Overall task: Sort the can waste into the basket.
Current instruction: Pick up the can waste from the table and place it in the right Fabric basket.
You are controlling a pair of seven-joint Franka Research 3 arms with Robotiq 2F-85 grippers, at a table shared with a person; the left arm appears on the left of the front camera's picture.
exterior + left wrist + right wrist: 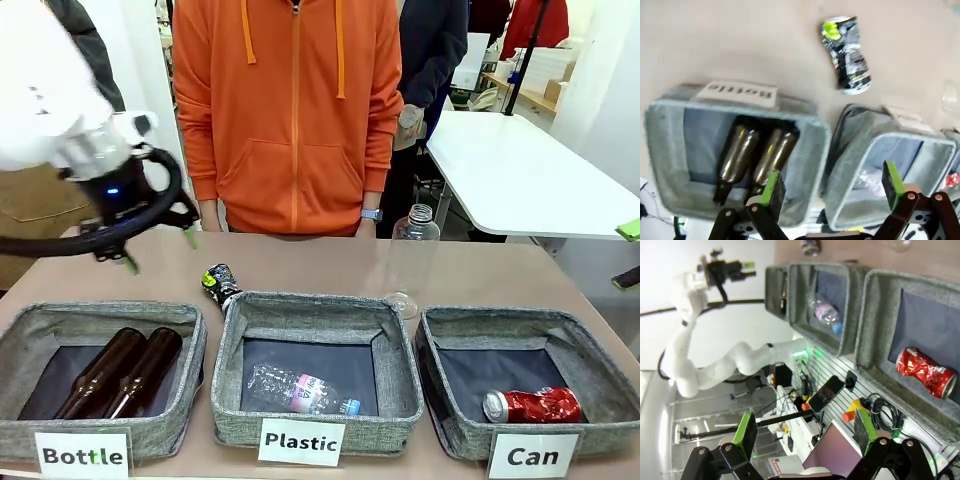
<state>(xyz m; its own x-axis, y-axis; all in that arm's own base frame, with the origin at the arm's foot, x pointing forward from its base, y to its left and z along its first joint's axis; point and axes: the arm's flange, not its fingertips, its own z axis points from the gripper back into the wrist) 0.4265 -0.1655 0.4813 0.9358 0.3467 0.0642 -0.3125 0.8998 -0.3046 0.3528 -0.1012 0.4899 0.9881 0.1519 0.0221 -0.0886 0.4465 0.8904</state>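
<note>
A black crushed can (220, 285) with yellow-green print lies on the table behind the middle bin. In the left wrist view this black can (846, 55) lies well beyond my open left gripper (832, 184), which holds nothing. From the front, the left gripper (160, 250) hovers above the table's far left, left of that can. A shiny red crushed can (532, 405) lies inside the grey "Can" basket (500, 322) at the right. My right gripper (805, 431) is open and holds nothing, off the table's near edge, with the red can (926, 372) and the basket (880, 315) ahead.
A "Bottle" bin (110, 318) holds two brown bottles and a "Plastic" bin (310, 303) holds a clear bottle. Another clear bottle (412, 255) stands upright on the table behind the bins. A person in an orange hoodie (290, 110) stands at the far side.
</note>
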